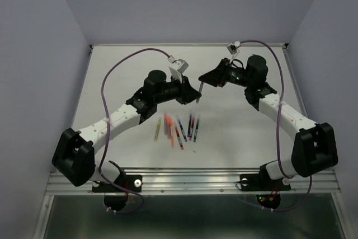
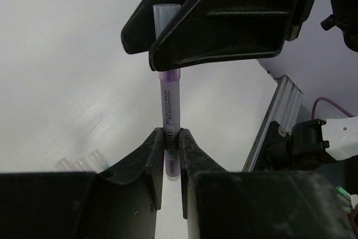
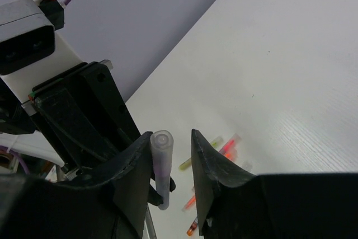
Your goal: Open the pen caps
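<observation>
Purple-tinted plastic pen, thin, light and stiff, likely slick along its smooth barrel; best pinched low on the body and, separately, on the cap alone. Held clear of the tabletop between the two arms, long axis running straight from the left tool toward the right tool, pale cap at the far end. Clamped tight at the tail by the left tool. Flanked at the cap by the right tool, set narrow yet not closed: touching one finger, a gap to the other. Probably a friction fit, calling for a straight pull along the axis, no bending. Other pens loose on the tabletop below.
</observation>
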Tool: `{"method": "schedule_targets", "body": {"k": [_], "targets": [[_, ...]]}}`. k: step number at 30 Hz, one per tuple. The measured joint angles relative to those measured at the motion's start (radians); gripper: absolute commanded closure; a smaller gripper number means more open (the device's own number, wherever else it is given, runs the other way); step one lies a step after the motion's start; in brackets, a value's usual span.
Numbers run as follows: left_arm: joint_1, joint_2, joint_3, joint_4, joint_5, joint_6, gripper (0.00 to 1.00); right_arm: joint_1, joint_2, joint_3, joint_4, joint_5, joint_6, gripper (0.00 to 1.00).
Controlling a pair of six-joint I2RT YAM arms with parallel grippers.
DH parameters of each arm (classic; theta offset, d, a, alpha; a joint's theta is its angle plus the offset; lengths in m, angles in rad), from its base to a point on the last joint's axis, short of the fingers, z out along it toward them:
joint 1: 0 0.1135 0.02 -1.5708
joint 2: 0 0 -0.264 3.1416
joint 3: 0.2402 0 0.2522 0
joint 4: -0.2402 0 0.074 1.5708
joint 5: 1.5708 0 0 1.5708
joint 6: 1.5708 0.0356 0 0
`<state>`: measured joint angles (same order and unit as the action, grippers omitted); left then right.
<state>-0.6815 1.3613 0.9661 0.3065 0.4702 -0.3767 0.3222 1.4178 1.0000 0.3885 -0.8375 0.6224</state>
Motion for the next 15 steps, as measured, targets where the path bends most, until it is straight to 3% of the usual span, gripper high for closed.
{"method": "schedule_targets", "body": {"k": [3, 4, 5, 15], "targets": [[0.0, 0.003, 0.0, 0.0, -0.003, -0.002, 1.0, 0.0, 0.0, 0.004, 0.0, 0.0, 0.002, 0.82], [0.0, 0.005, 0.0, 0.002, -0.003, -0.002, 1.0, 0.0, 0.0, 0.007, 0.0, 0.0, 0.003, 0.94], [0.0, 0.009, 0.0, 0.005, -0.002, -0.002, 1.0, 0.0, 0.0, 0.008, 0.001, 0.0, 0.002, 0.99], [-0.001, 0.009, -0.023, 0.038, -0.019, -0.024, 1.0, 0.007, 0.0, 0.01, -0.016, 0.07, 0.007, 0.99]]}}
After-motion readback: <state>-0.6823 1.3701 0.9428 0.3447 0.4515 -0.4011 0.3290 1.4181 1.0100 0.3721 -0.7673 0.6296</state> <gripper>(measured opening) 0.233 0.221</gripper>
